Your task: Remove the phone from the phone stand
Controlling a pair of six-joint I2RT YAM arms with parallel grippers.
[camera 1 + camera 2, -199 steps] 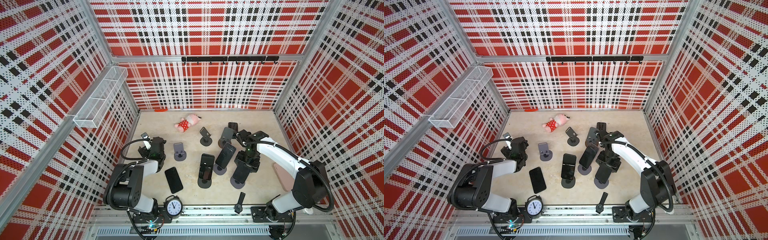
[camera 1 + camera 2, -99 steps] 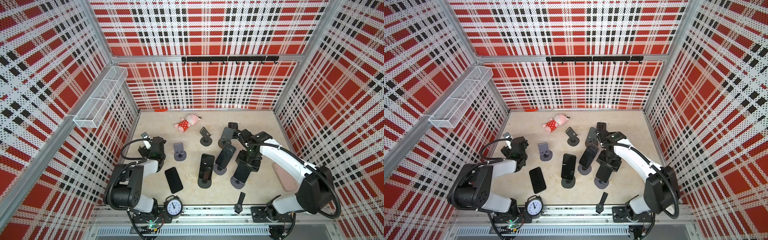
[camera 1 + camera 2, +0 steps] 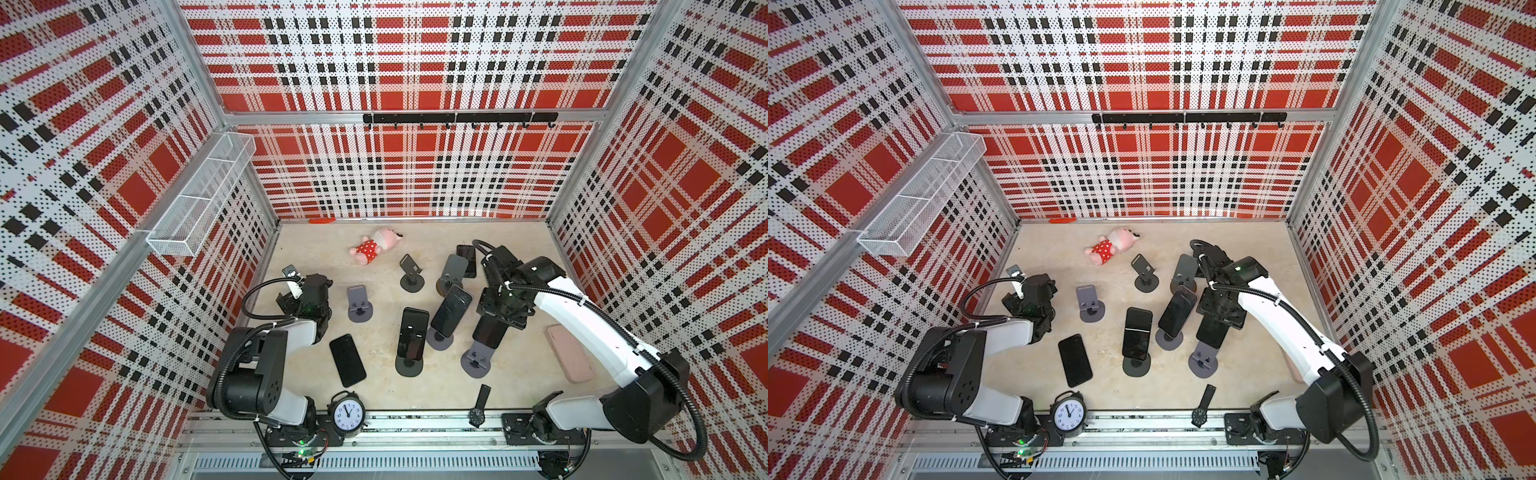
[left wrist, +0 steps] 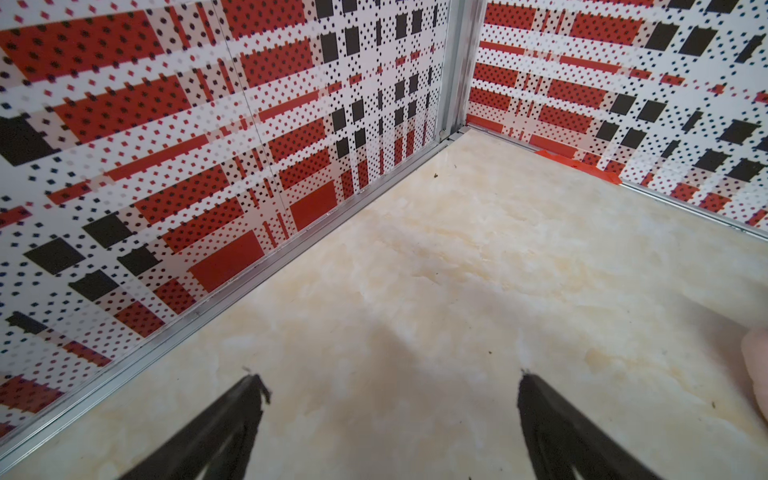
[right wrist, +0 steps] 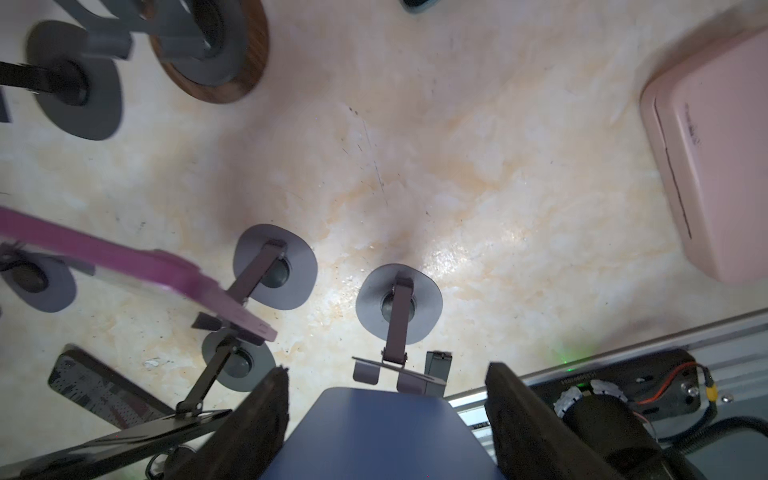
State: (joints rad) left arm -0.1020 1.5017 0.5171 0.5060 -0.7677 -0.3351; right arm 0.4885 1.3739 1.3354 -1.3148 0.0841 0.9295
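While left pincer (image 4: 390, 380) wide apart, right pincer (image 5: 386, 374) tight on phone (image 5: 382, 432).

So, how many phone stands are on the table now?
6. Empty grey stand, empty black stand, wooden-base stand behind; two holding phones: left stand, middle stand; and the now empty right stand, whose phone the right claw grips. The claw may hide others.

there are six phone stands (image 3: 360, 305), five dark phones (image 3: 348, 359), one pink case (image 3: 569, 353), one toy (image 3: 372, 249), one clock (image 3: 348, 417), one watch (image 3: 478, 405).
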